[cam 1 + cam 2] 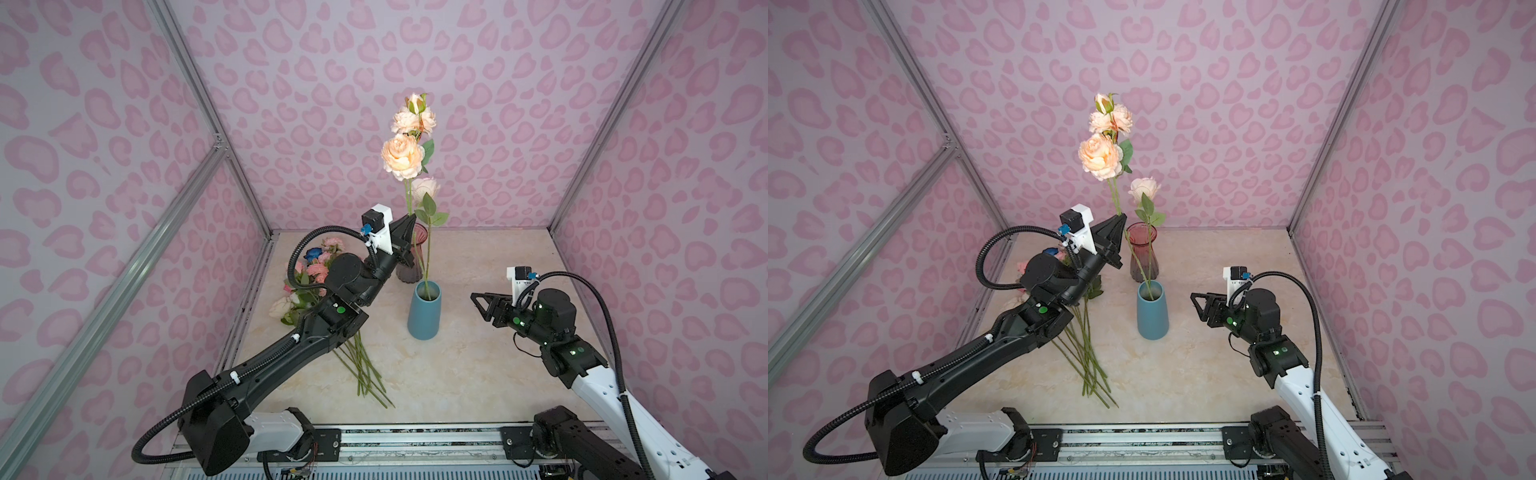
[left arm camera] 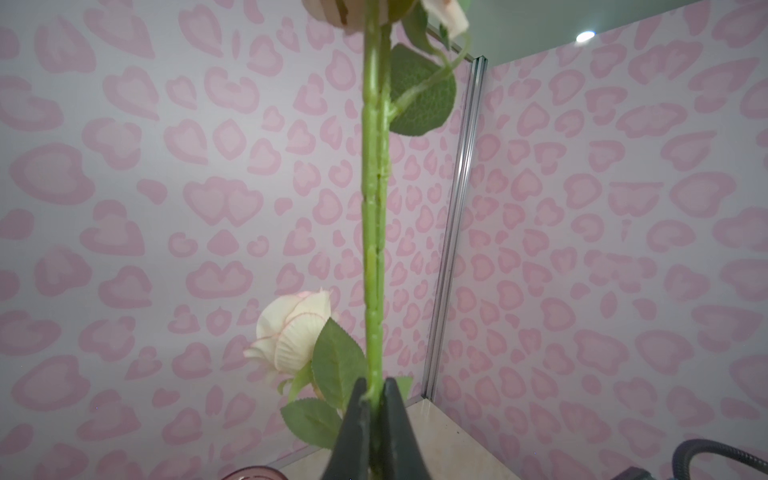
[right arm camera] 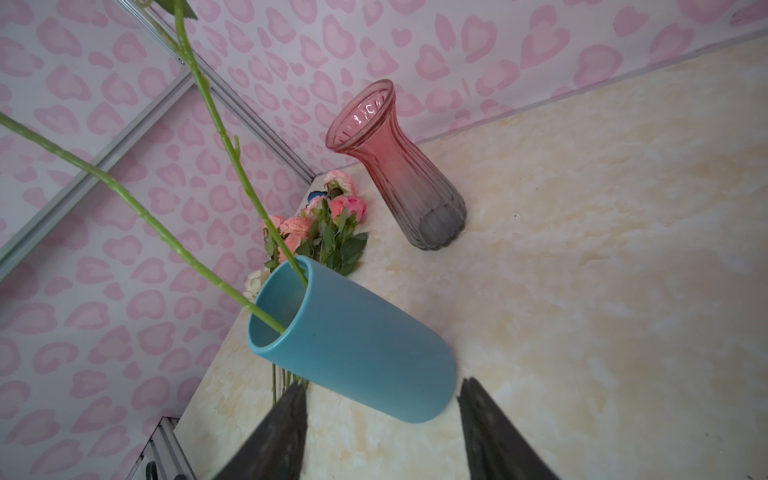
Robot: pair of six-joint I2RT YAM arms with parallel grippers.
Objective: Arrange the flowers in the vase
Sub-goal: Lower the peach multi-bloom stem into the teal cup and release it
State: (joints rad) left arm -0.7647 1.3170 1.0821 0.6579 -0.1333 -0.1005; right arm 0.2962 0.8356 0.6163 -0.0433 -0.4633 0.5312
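My left gripper point(image 1: 410, 219) point(image 1: 1120, 219) point(image 2: 376, 388) is shut on the green stem of a peach flower spray point(image 1: 402, 156) point(image 1: 1100, 160), holding it upright. Its lower end slants into the blue vase point(image 1: 424, 311) point(image 1: 1152, 313) point(image 3: 353, 345). A white-pink rose point(image 1: 424, 189) point(image 1: 1144, 189) point(image 2: 291, 332) also stands in that vase. The other flowers point(image 1: 316, 270) point(image 3: 324, 224) lie in a pile on the table at the left, partly hidden under my left arm. My right gripper point(image 1: 478, 306) point(image 1: 1197, 306) point(image 3: 382, 390) is open, right of the vase and apart from it.
A pink-to-grey glass vase point(image 1: 1142, 253) point(image 3: 399, 166) stands just behind the blue one. The loose flowers' stems point(image 1: 1090, 365) fan out toward the table's front. Pink patterned walls close in the marble-look table point(image 1: 478, 374) on three sides.
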